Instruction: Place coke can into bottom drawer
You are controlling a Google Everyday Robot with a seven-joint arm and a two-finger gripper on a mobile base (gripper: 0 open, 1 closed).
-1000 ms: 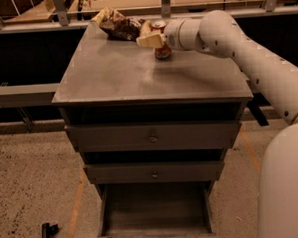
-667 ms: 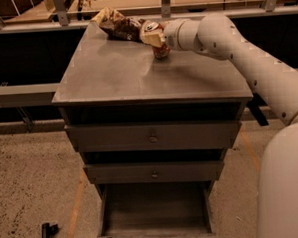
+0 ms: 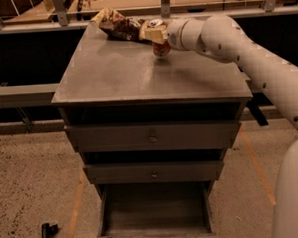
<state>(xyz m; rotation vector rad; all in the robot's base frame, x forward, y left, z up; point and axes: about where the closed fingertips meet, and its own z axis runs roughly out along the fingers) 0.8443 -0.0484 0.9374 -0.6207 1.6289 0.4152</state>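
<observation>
Gripper [image 3: 154,34] sits against the upper half of the coke can [image 3: 161,50], with the can's red base showing just beneath it. It has clamped on the can. Compared with a second ago, the gripper has closed on the can. The can itself has barely shifted and looks to be just lifted off the bench. I judge from this that the grasp has closed and the lift has just begun. Just to the left of the gripper lies a snack bag [image 3: 116,26], close enough to be nudged on the way up. Far below the gripper and nearer the camera, the bottom drawer [image 3: 154,211] stands pulled out with its floor bare. The two upper drawers [image 3: 152,137] between it and the gripper are shut.
</observation>
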